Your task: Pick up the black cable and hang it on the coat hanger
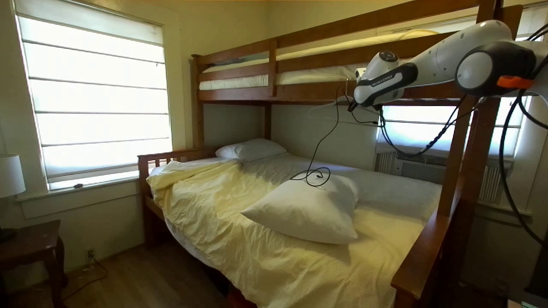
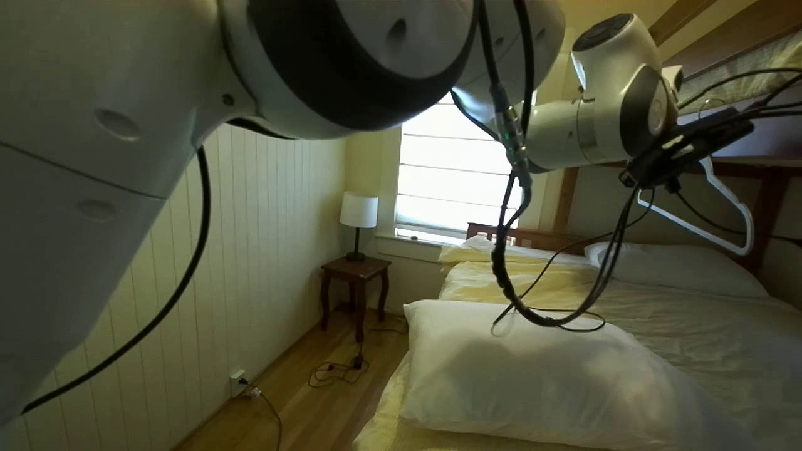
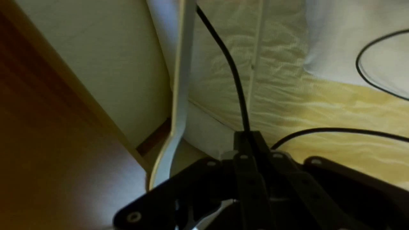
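Clamping the cable (image 3: pixel 235 70), my claw (image 3: pixel 250 136) sits close by the hanger (image 3: pixel 181 89), whose near bar stands just left of it in the wrist view. From the claw one length climbs that view to the bar's edge, where I lose track of it; another trails off rightward. The loops lie below the claw on the pillow (image 1: pixel 312 209). I judge the lift done and the hanging unfinished. If I let go with more weight dangling toward the pillow than on the hanger's far side, the cable would likely slither off. Swinging the claw left could knock the hanger, and a hard bump might unhook it from the bunk rail (image 1: pixel 304 91) it seems to hang on. I'd also watch the thick wires (image 2: pixel 499 263), drooping near the claw: a loop could snag there as I move.
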